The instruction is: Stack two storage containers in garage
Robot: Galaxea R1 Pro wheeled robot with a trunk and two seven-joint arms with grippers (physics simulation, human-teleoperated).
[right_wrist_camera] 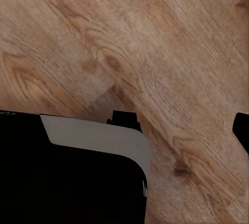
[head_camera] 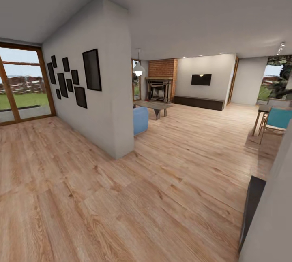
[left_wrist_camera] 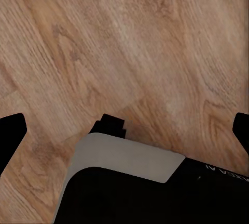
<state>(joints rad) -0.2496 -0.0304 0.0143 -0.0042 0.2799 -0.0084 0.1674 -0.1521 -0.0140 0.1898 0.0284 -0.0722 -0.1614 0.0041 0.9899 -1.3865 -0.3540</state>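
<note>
Across a wide light wood plank floor (head_camera: 162, 197), facing the living room: brick fireplace (head_camera: 162, 79), black TV (head_camera: 201, 79), long dark bench (head_camera: 198, 102), low coffee table (head_camera: 153, 107), blue seat (head_camera: 140, 119) behind a white partition wall (head_camera: 109, 92) hung with dark frames (head_camera: 91, 70); no orange-red bins in sight yet, so whereabouts unknown; probably lying deeper in that room. Left end effector (left_wrist_camera: 124, 128) spread wide, empty, over planks; right end effector (right_wrist_camera: 184, 125) likewise open, holding nothing. Step in hand, by judgement: approach drive. Next: rolling forward past the partition, then searching for the first bin.
</note>
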